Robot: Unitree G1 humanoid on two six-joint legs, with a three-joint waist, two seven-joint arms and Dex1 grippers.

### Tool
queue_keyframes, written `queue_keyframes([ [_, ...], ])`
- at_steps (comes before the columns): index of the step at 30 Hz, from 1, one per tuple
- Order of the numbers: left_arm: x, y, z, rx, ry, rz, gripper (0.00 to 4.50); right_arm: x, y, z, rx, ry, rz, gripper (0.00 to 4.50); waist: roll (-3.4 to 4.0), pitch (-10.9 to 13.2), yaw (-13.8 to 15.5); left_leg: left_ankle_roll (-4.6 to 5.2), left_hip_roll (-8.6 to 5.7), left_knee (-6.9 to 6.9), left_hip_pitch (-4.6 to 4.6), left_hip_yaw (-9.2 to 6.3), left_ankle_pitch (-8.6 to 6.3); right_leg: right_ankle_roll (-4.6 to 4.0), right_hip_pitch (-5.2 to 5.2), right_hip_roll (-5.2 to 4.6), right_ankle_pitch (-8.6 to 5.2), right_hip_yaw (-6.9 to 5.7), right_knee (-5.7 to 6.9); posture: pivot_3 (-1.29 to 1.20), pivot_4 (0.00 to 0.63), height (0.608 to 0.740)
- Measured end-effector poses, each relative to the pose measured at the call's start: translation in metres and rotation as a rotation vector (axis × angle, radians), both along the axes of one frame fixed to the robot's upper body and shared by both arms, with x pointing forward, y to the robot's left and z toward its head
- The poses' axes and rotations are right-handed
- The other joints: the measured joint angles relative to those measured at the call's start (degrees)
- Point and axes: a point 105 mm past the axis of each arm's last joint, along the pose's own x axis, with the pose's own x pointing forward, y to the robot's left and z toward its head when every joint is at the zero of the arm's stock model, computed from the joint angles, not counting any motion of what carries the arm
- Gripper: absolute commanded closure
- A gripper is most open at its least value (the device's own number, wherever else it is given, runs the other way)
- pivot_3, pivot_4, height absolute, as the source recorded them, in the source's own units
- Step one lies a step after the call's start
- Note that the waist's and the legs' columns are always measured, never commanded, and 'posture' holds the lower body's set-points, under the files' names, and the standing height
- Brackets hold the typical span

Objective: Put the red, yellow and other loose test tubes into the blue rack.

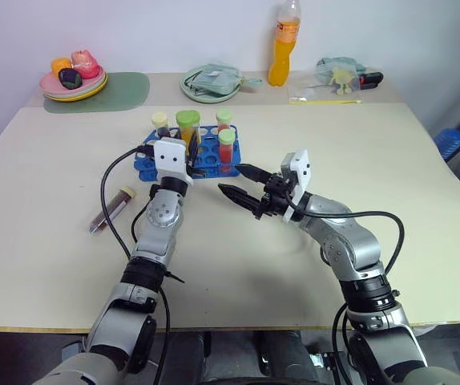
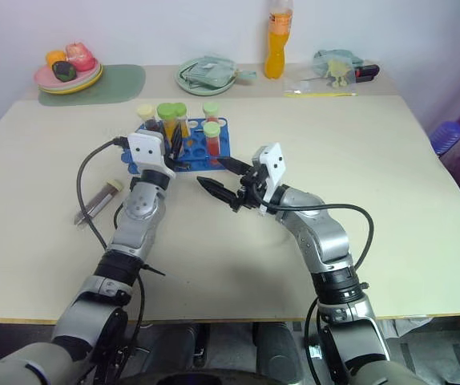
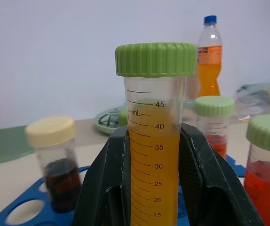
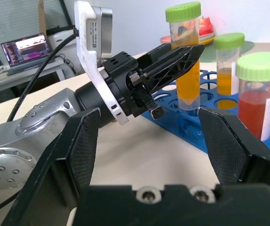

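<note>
Far table edge: orange drink bottle (image 1: 284,44) upright; stacked plates with fruit (image 1: 74,77) on green mat (image 1: 116,91); green plate (image 1: 210,83); clear bag (image 1: 323,87).

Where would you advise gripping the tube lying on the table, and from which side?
Grip the lying tube across its clear mid-body, coming from above with fingers straddling its width. It lies flat, cream cap toward the rack, so only its round sides are free.

— What are the tubes made of?
— The yellow tube (image 3: 154,155) is clear smooth plastic, cap ridged. The blue rack (image 1: 214,158) is glossy plastic; the worktop (image 1: 310,257) is matt.
</note>
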Motion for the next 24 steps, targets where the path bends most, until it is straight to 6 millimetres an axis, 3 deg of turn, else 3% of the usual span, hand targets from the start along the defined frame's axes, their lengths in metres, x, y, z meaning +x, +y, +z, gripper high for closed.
queue_keyframes([
  [10,0.0048,-0.0098,-0.0034,-0.046,0.011,-0.049,3.5,-0.0025,-0.0028,0.0013,-0.011,-0.006,-0.007,0.81,0.0,0.0,0.0,0.01,0.0,0.0,0.0,0.0,0.0,0.0,0.0,0.01,0.0,-0.01,0.0,0.0,0.15,0.729],
  [24,0.0046,-0.0064,-0.0039,-0.017,0.003,-0.028,3.5,-0.0029,-0.0048,-0.0025,-0.02,0.008,-0.01,0.81,0.0,0.0,0.0,0.0,0.01,0.0,0.0,-0.01,0.0,0.0,0.0,0.02,0.0,0.0,0.0,0.0,0.15,0.729],
])
